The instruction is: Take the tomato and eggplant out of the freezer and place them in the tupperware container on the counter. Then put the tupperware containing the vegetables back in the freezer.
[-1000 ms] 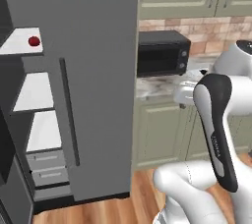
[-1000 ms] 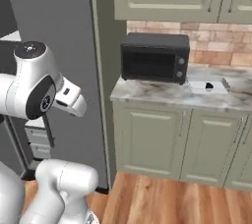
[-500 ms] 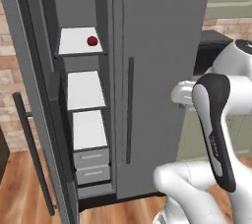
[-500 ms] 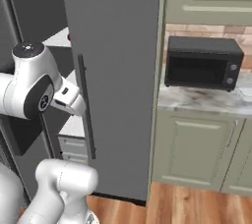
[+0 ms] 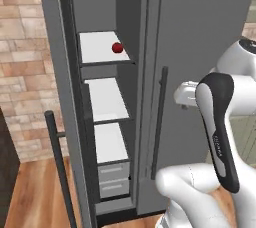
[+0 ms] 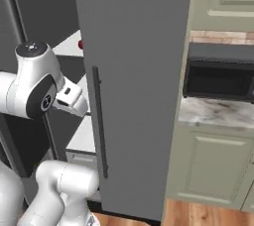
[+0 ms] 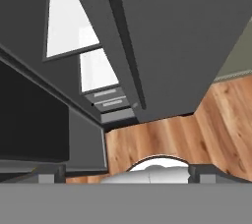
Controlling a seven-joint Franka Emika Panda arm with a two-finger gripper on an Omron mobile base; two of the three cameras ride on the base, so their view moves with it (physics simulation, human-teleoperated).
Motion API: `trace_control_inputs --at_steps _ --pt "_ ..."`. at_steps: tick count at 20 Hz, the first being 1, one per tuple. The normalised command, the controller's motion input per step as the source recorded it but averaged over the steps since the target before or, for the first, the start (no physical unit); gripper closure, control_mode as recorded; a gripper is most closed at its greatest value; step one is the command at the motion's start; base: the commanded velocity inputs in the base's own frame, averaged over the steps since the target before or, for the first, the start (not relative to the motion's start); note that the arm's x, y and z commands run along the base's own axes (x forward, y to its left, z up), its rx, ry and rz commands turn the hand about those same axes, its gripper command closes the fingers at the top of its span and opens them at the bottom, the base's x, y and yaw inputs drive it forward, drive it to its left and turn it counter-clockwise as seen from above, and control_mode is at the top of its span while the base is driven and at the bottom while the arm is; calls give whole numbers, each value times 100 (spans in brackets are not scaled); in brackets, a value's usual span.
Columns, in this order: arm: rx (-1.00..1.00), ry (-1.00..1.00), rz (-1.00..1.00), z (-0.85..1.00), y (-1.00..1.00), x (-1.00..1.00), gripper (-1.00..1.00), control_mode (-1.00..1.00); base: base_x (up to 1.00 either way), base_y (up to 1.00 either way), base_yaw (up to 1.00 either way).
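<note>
The freezer [image 5: 200,37] stands in front of me with its left door [image 5: 54,72] swung open and its right door shut. The tomato [image 5: 117,47] is a small red ball on the top white shelf [image 5: 97,47]; a sliver of the tomato [image 6: 80,44] peeks past the shut door's edge. My gripper [image 7: 126,174] is open and holds nothing, its dark fingertips [image 7: 47,174] set wide apart. It hangs in front of the shut door, well short of the shelves and pointing down. The eggplant and the tupperware container are out of view. A strip of the counter [image 6: 216,113] shows at the right.
The open door's black bar handle [image 5: 60,167] juts out at the lower left, and a second handle [image 5: 160,117] runs down the shut door. Two more white shelves and grey drawers [image 5: 114,179] sit below the tomato. A black microwave [image 6: 221,76] stands on the counter over olive cabinets.
The whole picture has slid from the counter and microwave toward the freezer, so the base has driven left. The arm holds the same pose and the gripper stays open.
</note>
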Motion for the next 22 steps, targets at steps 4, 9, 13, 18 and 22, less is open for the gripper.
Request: trace_control_inputs --at_steps 4,9,13,18,22 --pt "0 0 0 0 0 0 -100 100 42 55 0" --pt "0 0 0 0 0 0 -100 100 79 34 0" --pt "0 0 0 0 0 0 -100 100 48 44 0" --pt "-1 0 0 5 25 7 -100 -100 0 0 0" --pt "2 -13 -8 27 9 6 -100 -100 0 0 0"
